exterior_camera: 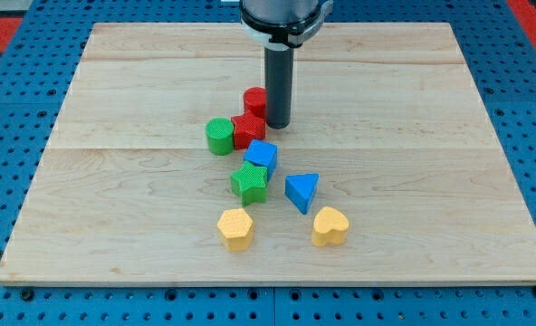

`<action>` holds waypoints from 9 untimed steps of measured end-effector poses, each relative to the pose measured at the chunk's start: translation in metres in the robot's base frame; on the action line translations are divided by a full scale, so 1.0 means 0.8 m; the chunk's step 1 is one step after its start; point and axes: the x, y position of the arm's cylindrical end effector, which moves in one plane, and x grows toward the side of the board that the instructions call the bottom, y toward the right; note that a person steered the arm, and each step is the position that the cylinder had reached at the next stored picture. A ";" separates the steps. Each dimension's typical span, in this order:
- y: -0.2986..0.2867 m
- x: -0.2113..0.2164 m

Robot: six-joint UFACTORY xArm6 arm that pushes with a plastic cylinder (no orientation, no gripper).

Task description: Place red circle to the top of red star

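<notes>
Red circle, touching my tip's left

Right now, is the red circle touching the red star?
Touching. In the camera view the red circle sits right against the top edge of the red star, with no board showing between them. My tip stands just to the circle's right.
</notes>
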 end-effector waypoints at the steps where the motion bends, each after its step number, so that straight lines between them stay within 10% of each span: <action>1: 0.073 -0.021; 9: -0.031 -0.071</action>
